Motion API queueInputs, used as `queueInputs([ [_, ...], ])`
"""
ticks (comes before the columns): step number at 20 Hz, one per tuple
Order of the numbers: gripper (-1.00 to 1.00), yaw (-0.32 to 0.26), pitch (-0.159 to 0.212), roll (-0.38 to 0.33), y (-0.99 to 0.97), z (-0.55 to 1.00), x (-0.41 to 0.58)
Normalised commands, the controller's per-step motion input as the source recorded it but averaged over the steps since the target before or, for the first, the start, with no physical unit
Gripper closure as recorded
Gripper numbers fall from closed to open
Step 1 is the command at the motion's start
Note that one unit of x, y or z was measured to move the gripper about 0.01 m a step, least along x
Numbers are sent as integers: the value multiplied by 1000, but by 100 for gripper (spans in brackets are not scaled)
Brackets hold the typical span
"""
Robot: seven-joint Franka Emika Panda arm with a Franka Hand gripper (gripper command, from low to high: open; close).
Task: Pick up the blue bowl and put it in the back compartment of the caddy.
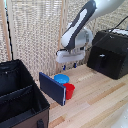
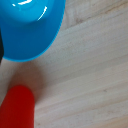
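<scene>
The blue bowl point(image 1: 61, 78) sits upright on the wooden table, close to the red cup point(image 1: 69, 90). My gripper point(image 1: 69, 64) hangs a little above the bowl, slightly toward the exterior view's right, its fingers apart and holding nothing. The wrist view shows the blue bowl point(image 2: 30, 25) close below and the red cup point(image 2: 19, 107) beside it, but no fingers. The black fabric caddy point(image 1: 34, 91) stands at the exterior view's left, a wall dividing it in two. Its farther compartment point(image 1: 11, 77) looks empty.
A flat dark-blue panel point(image 1: 52, 88) stands on edge between the caddy and the bowl. A black hard box point(image 1: 107, 54) with a handle sits at the exterior view's right. A slatted screen closes off the back.
</scene>
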Motion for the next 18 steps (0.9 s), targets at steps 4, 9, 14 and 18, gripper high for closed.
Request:
queueInputs([
  [4, -100, 0, 91, -39, -71, -331, 153],
  [9, -100, 0, 60, -57, -23, -294, 106],
  [14, 100, 11, 31, -30, -81, -278, 152],
  [18, 100, 1, 3, 0, -42, -197, 146],
])
